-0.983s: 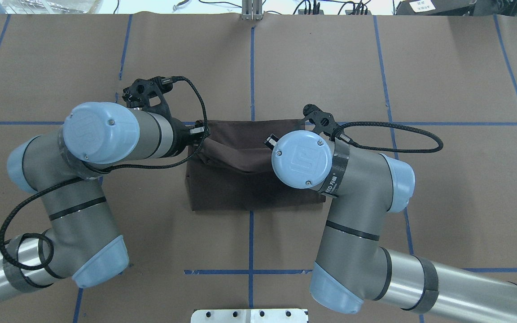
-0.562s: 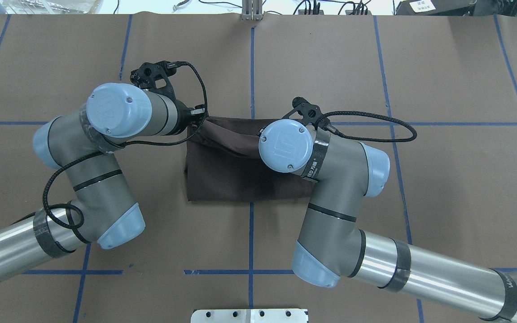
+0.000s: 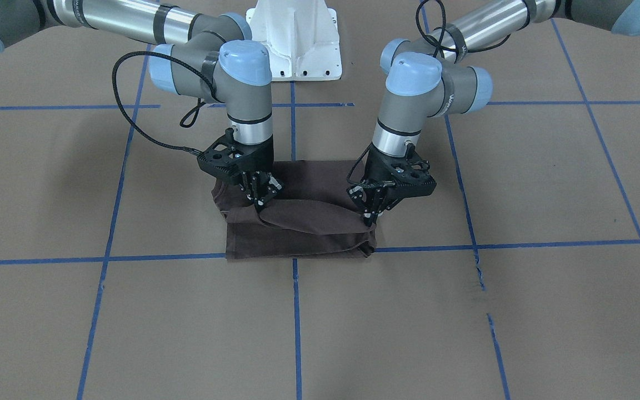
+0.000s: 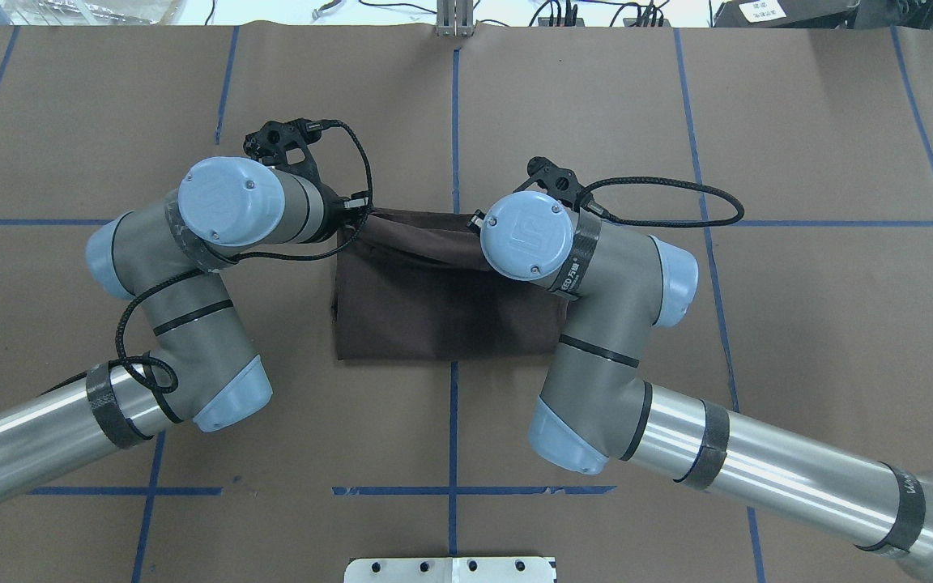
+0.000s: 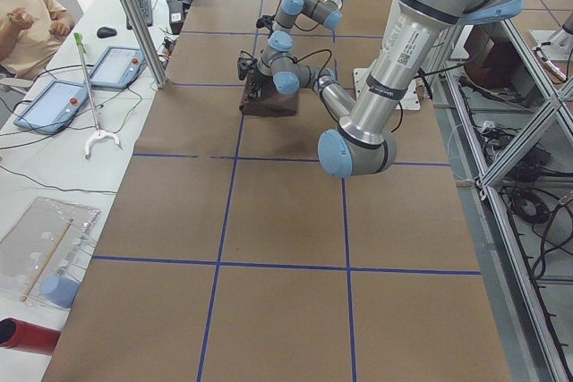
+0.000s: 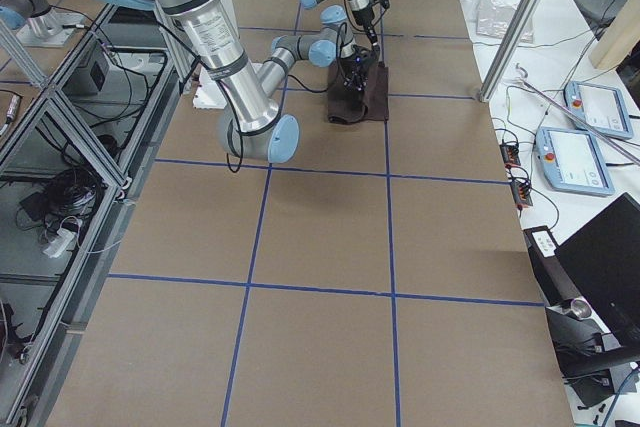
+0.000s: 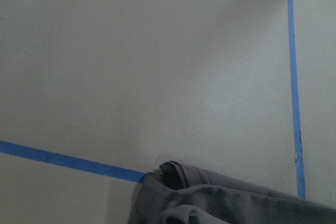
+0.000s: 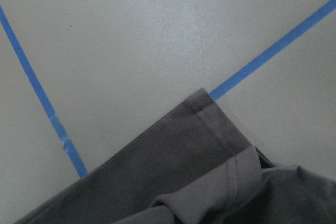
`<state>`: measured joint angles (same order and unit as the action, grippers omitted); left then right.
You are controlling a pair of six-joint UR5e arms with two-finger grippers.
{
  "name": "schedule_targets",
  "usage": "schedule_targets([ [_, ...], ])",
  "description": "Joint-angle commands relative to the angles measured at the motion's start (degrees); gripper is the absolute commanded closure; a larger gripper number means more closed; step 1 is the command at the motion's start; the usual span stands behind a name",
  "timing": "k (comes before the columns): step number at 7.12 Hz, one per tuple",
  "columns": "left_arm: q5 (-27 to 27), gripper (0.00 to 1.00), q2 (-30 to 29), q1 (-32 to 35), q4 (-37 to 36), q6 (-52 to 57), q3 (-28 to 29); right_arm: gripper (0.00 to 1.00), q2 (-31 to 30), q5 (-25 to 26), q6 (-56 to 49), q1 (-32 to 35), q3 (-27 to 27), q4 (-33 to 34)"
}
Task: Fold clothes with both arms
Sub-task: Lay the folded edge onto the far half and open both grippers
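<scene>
On the brown surface [image 3: 464,311], the two arms come in from the top of the front-facing view. The right arm [image 3: 248,105] is on that frame's left and the left arm [image 3: 409,111] on its right, both wrists pointing down.

Between them, at the frame's centre, lies the shirt [image 3: 298,244], already folded to a rectangle. Its long axis runs left to right across the frame, parallel to the tape line [image 3: 131,258] along its lower edge.

The right claw [image 3: 260,201] is pressed together on the shirt's top layer near the left end, and the left claw [image 3: 369,215] pinches the same layer near the right end. The flap [image 3: 309,214] sags between them, lifted a little off the layers below.

What your next move turns on, I judge, is this. The shirt's lower edge lies just below both claws in this frame, on the side away from the robot's base. The left claw sits nearer that edge than the right one, so the flap hangs slightly askew to the long axis. Even out the right side before you lay the flap down, or the fold will likely land crooked.
</scene>
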<state>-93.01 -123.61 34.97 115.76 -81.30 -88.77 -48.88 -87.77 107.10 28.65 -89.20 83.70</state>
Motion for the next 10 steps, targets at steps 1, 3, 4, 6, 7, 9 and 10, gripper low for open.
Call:
schedule_targets([
  [1,-0.2,0.0,0.2,0.1,2.0,6.5,1.7,0.01,0.2,-1.1,-7.7,0.6,1.0,0.1],
  [3,-7.7,0.0,0.8,2.7,1.8,12.8,-0.4,0.0,0.5,-3.1,-10.8,1.2,0.6,-0.2],
  [4,-8.3,0.0,1.7,3.0,1.8,13.2,-1.4,0.0,0.5,-3.0,-12.8,0.5,0.5,-0.3],
  [6,-8.3,0.0,1.7,3.0,1.8,13.1,-1.4,0.0,0.3,-1.8,-17.9,-3.3,0.3,-0.2],
  [7,-8.3,0.0,1.7,3.0,1.8,13.1,-1.4,0.0,0.3,1.5,-21.9,-6.0,0.5,-0.2],
  [9,-8.3,0.0,1.7,3.0,1.8,13.0,-1.4,0.0,0.1,4.4,-27.7,-7.4,2.4,0.2],
  [10,-8.3,0.0,1.7,3.0,1.8,13.0,-1.4,0.0,0.2,4.5,-29.5,-6.8,3.4,0.2],
])
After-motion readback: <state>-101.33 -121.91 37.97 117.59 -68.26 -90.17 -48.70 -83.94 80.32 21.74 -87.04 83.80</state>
